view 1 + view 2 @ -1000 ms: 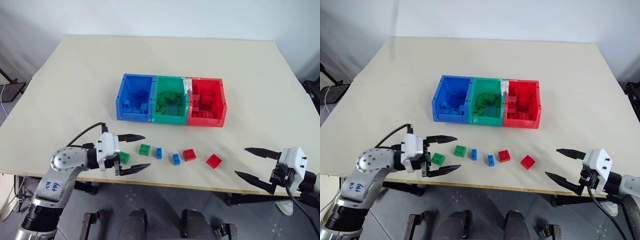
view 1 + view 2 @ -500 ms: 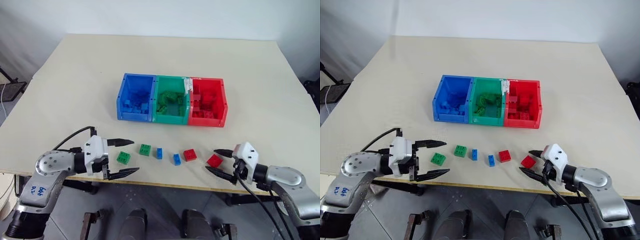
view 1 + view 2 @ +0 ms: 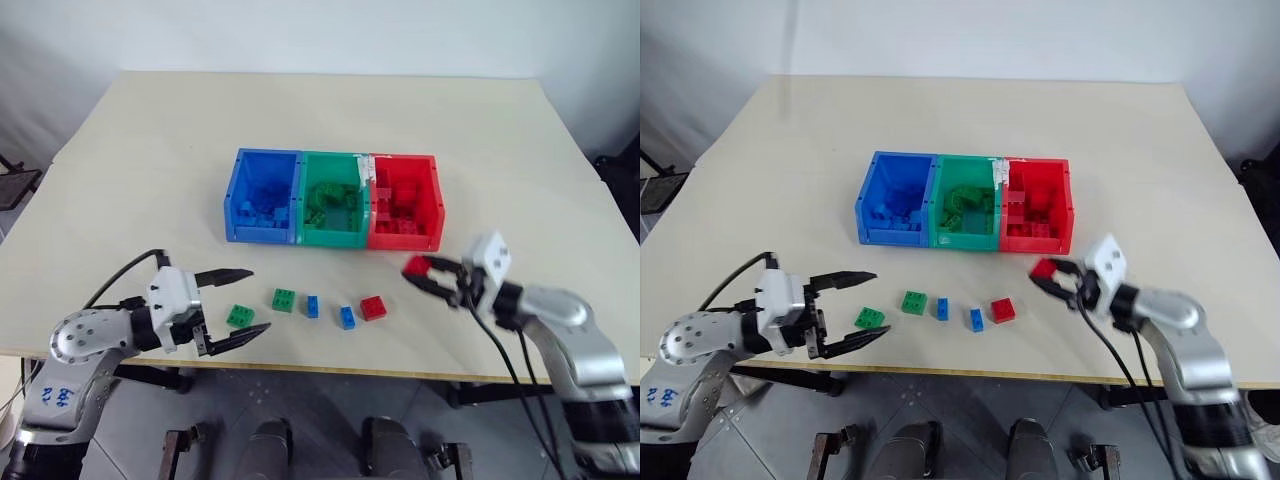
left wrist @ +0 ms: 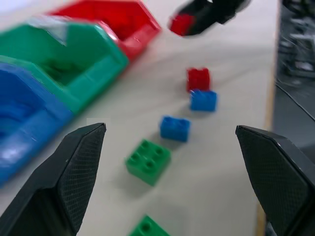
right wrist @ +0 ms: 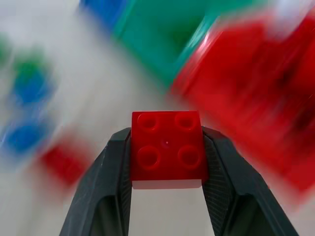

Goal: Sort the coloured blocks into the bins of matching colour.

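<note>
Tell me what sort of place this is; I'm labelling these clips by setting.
Probably a robot test room or lab: a plain beige table against bare white walls, holding three joined blue, green and red plastic bins and small studded plastic bricks.

I can see blue handwritten marks on the left arm (image 3: 45, 393), but I cannot make out the characters.

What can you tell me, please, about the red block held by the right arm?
The small red studded plastic brick is square, with four round studs on its top, glossy and intact. The right gripper has its black jaws shut on two opposite sides, holding it clear above the beige table, just in front of the red plastic bin.
</note>
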